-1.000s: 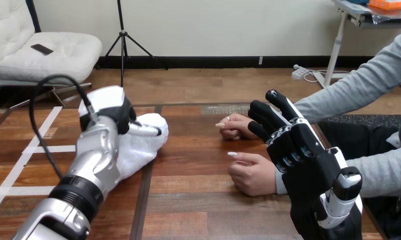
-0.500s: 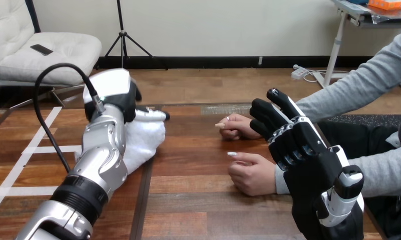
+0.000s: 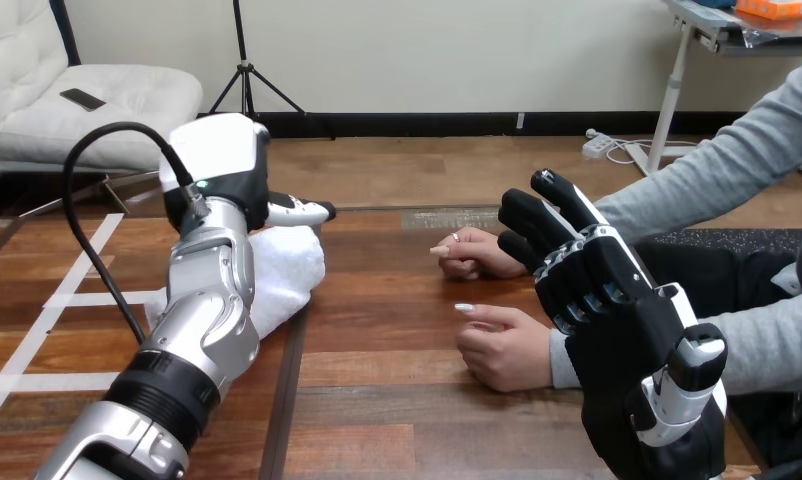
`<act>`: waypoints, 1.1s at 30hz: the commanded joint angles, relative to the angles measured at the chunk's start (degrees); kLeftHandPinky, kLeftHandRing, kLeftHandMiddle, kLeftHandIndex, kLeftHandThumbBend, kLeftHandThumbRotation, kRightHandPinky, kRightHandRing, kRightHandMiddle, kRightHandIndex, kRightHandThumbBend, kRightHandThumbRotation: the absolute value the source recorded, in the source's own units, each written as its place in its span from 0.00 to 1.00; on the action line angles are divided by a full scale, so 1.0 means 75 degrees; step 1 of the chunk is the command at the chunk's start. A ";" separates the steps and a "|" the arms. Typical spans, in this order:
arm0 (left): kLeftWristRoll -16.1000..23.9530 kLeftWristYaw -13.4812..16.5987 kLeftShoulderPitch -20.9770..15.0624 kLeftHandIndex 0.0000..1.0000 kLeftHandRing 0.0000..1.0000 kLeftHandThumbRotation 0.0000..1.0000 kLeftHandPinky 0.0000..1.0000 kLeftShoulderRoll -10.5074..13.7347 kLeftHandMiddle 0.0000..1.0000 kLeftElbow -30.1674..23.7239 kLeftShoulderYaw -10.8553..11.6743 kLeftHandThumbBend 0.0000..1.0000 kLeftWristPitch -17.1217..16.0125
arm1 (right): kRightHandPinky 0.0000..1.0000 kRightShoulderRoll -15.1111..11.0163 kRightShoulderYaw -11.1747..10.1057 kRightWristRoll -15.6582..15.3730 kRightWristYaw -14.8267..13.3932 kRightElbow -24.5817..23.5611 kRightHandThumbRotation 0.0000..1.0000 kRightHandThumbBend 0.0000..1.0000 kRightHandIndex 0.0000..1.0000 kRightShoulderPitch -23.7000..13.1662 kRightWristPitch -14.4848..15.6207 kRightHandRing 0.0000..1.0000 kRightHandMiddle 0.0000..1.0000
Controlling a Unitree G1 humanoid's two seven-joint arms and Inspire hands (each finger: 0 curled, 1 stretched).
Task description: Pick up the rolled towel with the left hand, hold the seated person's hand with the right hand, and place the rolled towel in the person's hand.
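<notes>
— Head view: where's the white rolled cloth towel point(image 3: 282, 275)?
— Lying on the brown wooden table point(image 3: 397, 300), beneath the left hand point(image 3: 222, 165); open or closed, can't tell.
— Right hand point(image 3: 607, 300)?
— Fingers straight, beside the person's two resting hands point(image 3: 497, 345).

We see a wooden table point(image 3: 397, 420) of reddish-brown planks, their grain running across the view. A dark groove point(image 3: 280, 420) runs from the near edge toward the far edge and splits the top into a left and a right part. On the left part we find white tape: one long strip point(image 3: 52, 305) slants away from us, and two shorter strips point(image 3: 92, 298) branch off it to the right. Near the far edge, about the middle, lies a flat grey patch point(image 3: 447, 218). At the right we see a black speckled mat point(image 3: 722, 240); we cannot tell whether it lies on the table or beyond it.
</notes>
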 commanded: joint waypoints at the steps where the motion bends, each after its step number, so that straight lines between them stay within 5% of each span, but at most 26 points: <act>1: 0.0153 0.0366 -0.0208 0.92 0.87 0.58 0.77 -0.0093 0.91 0.0041 0.0025 0.92 0.0009 | 0.93 0.0029 -0.0105 0.0006 0.0007 -0.0078 1.00 1.00 0.91 -0.0500 -0.0064 0.93 0.89; 25: 0.0036 0.0665 -0.0479 0.96 0.92 0.60 0.84 -0.0179 0.96 0.0392 0.0156 0.94 0.0009 | 0.93 0.0016 -0.0125 -0.0012 0.0003 -0.0085 1.00 1.00 0.90 -0.0492 -0.0111 0.93 0.89; 33: -0.0123 0.0920 -0.0771 0.97 0.93 0.62 0.85 -0.0247 0.97 0.1116 0.0247 0.94 -0.0219 | 0.92 0.0018 -0.0117 0.0021 0.0007 -0.0114 1.00 1.00 0.90 -0.0469 -0.0073 0.92 0.89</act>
